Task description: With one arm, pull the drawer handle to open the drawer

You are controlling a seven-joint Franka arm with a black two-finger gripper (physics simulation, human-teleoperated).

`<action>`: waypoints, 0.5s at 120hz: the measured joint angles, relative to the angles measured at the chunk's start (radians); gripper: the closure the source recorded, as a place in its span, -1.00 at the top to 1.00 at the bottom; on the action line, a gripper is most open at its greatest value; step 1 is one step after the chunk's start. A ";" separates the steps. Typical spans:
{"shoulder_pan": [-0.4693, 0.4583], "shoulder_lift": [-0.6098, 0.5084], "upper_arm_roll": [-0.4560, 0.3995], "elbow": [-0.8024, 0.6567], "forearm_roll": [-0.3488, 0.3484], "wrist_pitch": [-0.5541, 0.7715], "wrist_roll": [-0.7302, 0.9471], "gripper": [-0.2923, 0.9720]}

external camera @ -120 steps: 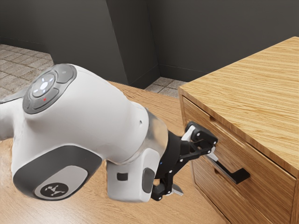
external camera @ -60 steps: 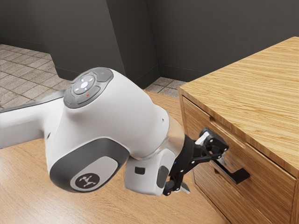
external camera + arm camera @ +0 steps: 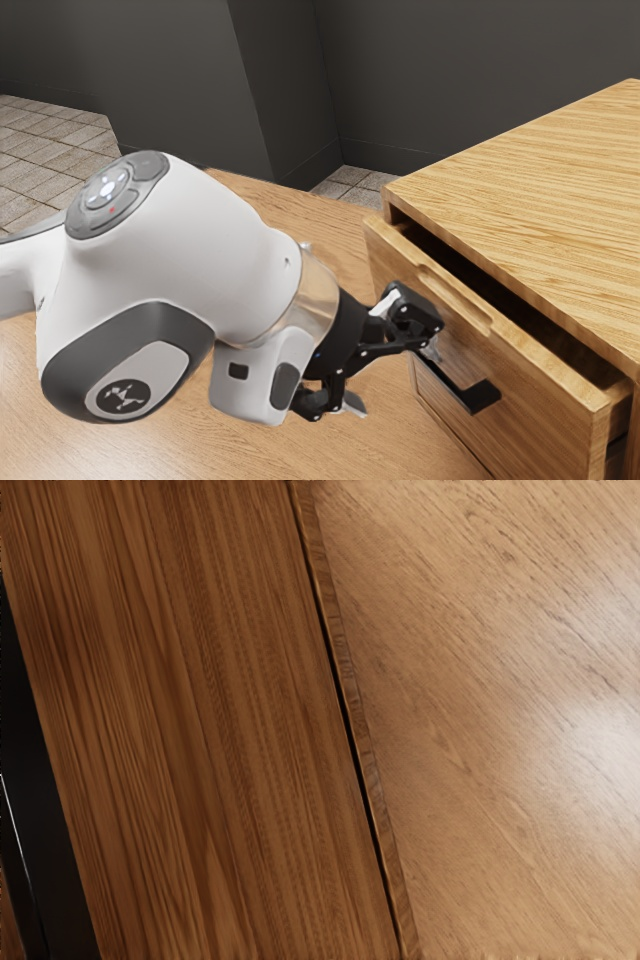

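Black two-finger tool (image 3: 420, 335) sits open with one finger hooked at the upper end of the black bar handle (image 3: 458, 383) of the light-wood drawer (image 3: 530, 365), which stands partly open, and an off-centre pull could slide it off.

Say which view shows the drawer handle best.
The exterior view: the black drawer handle stands out from the partly open drawer, with the gripper at one end. The wrist view gives wood grain and a black strip at one edge, possibly the handle.

Wooden tabletop, one cabinet aboard.
You've got the wood-grain tabletop (image 3: 150, 455) carrying a wooden drawer cabinet (image 3: 520, 190), standing upright on it at the exterior view's right.
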 joint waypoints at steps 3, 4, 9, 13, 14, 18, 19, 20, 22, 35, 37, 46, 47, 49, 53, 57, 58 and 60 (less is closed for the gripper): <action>0.000 -0.008 0.000 -0.005 0.000 -0.001 0.001 0.46; 0.000 -0.011 0.000 -0.007 0.000 -0.002 0.002 0.45; 0.000 -0.024 -0.001 -0.017 0.000 -0.005 0.003 0.46; 0.000 -0.034 -0.001 -0.024 0.000 -0.008 0.003 0.48; 0.000 -0.036 -0.001 -0.025 0.000 -0.009 0.004 0.48; 0.000 -0.044 -0.001 -0.029 -0.001 -0.014 0.004 0.49; 0.000 -0.047 -0.001 -0.030 -0.001 -0.016 0.004 0.49; 0.001 -0.049 -0.001 -0.031 -0.001 -0.017 0.005 0.50; 0.001 -0.054 -0.001 -0.033 -0.001 -0.019 0.005 0.50; 0.009 -0.092 -0.001 -0.054 0.000 -0.037 0.005 0.50; 0.011 -0.095 -0.001 -0.056 0.000 -0.039 0.005 0.50; 0.015 -0.098 -0.001 -0.061 0.000 -0.049 0.003 0.55; 0.015 -0.098 -0.001 -0.061 0.000 -0.049 0.003 0.55; 0.015 -0.098 -0.001 -0.062 0.000 -0.051 0.002 0.55; 0.016 -0.097 -0.001 -0.063 0.000 -0.054 0.002 0.54; 0.016 -0.096 -0.001 -0.063 0.000 -0.056 0.001 0.54; 0.016 -0.096 -0.001 -0.063 0.000 -0.057 0.000 0.54; 0.017 -0.096 -0.001 -0.063 0.000 -0.058 0.000 0.54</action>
